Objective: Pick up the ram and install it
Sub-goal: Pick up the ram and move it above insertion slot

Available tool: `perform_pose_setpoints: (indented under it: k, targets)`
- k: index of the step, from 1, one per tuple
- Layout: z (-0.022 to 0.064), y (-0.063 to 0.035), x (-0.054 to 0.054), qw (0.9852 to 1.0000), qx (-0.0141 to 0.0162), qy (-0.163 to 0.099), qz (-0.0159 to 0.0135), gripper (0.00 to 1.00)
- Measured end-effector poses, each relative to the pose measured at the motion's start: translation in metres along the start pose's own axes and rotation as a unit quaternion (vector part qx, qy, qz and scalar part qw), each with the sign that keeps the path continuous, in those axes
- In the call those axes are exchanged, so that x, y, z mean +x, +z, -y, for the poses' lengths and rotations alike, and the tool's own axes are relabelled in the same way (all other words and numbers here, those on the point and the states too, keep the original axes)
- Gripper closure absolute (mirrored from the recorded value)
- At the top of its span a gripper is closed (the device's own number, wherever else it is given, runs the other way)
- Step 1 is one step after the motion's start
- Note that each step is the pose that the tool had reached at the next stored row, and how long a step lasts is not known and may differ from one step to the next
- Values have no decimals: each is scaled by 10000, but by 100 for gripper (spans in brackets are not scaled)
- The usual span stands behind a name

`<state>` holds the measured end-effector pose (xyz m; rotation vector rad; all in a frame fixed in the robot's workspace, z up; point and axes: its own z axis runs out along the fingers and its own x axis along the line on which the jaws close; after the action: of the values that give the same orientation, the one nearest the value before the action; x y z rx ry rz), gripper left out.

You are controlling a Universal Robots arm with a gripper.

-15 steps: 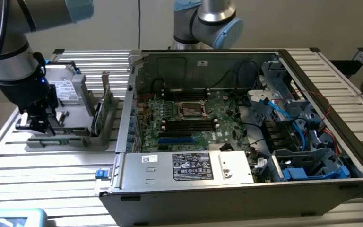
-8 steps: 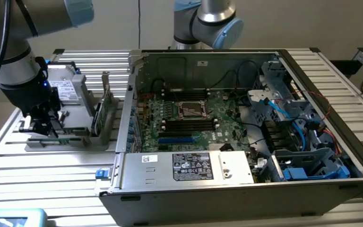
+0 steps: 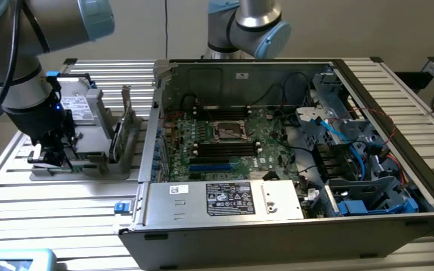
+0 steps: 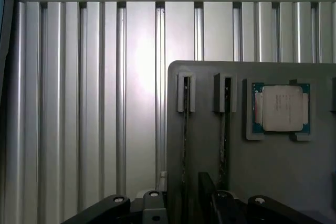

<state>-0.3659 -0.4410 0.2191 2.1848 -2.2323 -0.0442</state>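
Observation:
Seen edge-on in the wrist view, the ram is a thin dark stick standing in a slot of the grey holder plate. A second thin stick stands in the neighbouring slot. My gripper hovers above the plate's near end, open, with its black fingers on either side of the ram's line and nothing held. In the exterior view my gripper hangs over the grey holder at the exterior view's left. The open computer case shows the motherboard's dark memory slots.
A square silver processor chip lies in a pocket of the holder. A taller green card stands upright in the holder. A power supply fills the case's front. Ribbed aluminium table surrounds everything.

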Motion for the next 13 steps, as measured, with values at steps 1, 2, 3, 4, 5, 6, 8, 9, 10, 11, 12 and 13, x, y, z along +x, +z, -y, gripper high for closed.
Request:
perform_pose_setpoints:
  k: [1,2,3,4,5,6,8,9,10,11,12,13]
  targets:
    - [1,18,0,10000,3,0,0,64]
    - [1,36,0,10000,5,0,0,64]
    - [2,56,0,10000,6,0,0,64]
    - [3,74,-1,10000,8,0,-1,64]
    - [3,89,-1,10000,10,0,-3,64]
    - [3,101,-1,10000,11,0,-5,64]
    - [4,120,-2,10000,16,1,-11,64]
    - [4,128,-4,10000,19,1,-14,64]
    - [4,134,-5,10000,21,1,-17,64]
    - [4,142,-8,10000,22,0,-19,64]
    - [4,148,-14,10000,22,1,-22,64]
    - [4,156,-25,10000,22,0,-23,64]
